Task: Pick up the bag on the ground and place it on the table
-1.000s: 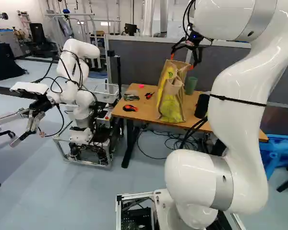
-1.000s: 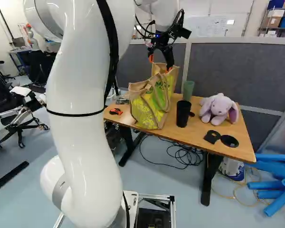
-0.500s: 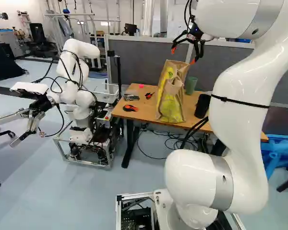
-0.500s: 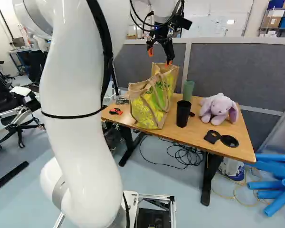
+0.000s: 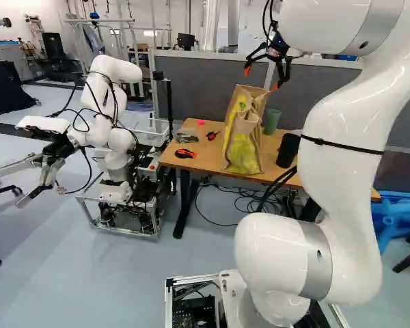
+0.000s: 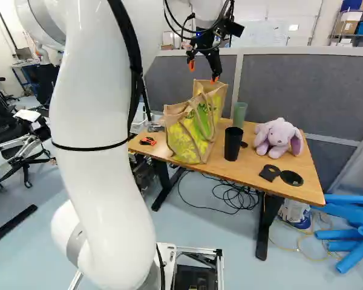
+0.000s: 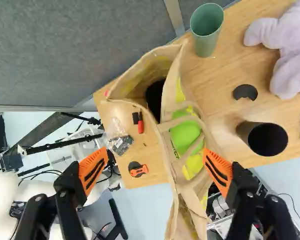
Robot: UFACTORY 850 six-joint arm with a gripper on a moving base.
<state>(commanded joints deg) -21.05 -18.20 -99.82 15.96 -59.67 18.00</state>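
Wooden tabletop [image 6: 245, 169] | creased bag [image 6: 187, 139] upright | smooth cylindrical cup [image 6: 233, 144] near | gripper [image 5: 260, 79] spread above bag, slotted orange pads [image 7: 92, 169]

Tan-and-yellow bag [image 5: 243, 145] upright on wooden table [image 5: 206, 164]; tool [image 5: 261, 78] above, fingers apart; green cup [image 5: 272, 121] beside bag

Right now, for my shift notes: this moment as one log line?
gripper: open, above bag | bag: upright on table, ungripped | placement: looks done

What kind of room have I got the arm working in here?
Probably a robotics lab: another robot arm on a wheeled frame stands beside the wooden table, grey partition panels close off the area behind, and a whiteboard hangs beyond them.
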